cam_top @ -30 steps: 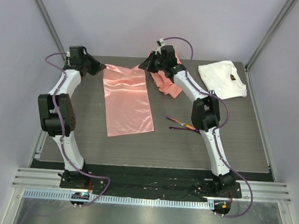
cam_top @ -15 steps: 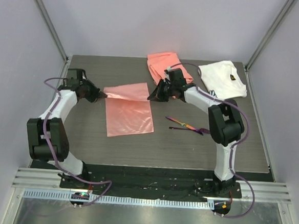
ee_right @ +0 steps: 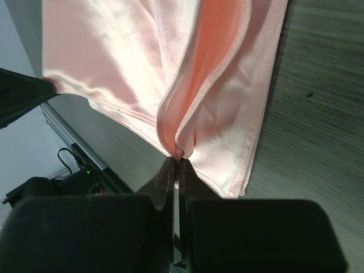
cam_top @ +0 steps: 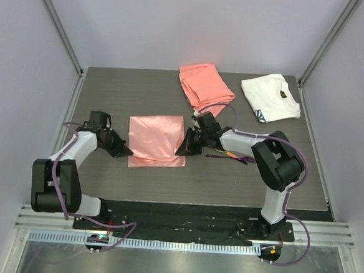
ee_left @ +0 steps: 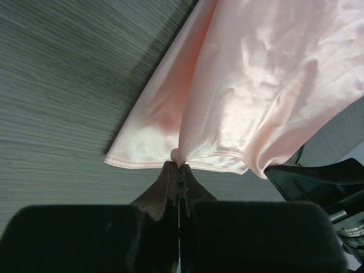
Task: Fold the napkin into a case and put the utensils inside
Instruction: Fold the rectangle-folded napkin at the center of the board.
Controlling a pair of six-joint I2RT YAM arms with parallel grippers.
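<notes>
On my left, the left pincer (ee_left: 177, 166) is low over the dark wood-grain desk (cam_top: 104, 93), its jaws closed tight on a puckered bit of hem at the near-left corner of the napkin (cam_top: 155, 138). The napkin is a thin, glossy pale-pink cloth with a satin shine. It lies doubled over into a rough square, with the under layer showing as a strip along the near edge. At the napkin's near-right corner the right pincer (ee_right: 176, 162) is also clamped shut, pinching a rolled fold of the stitched hem. Just right of that pincer lie the utensils (cam_top: 226, 154), two slim metal pieces with a purple sheen, flat on the desk and clear of the napkin. Behind the napkin, toward the right, is a thicker coral cloth (cam_top: 203, 87), loosely folded. Further right is a white cloth (cam_top: 269, 99) with a small dark mark that I cannot read.
</notes>
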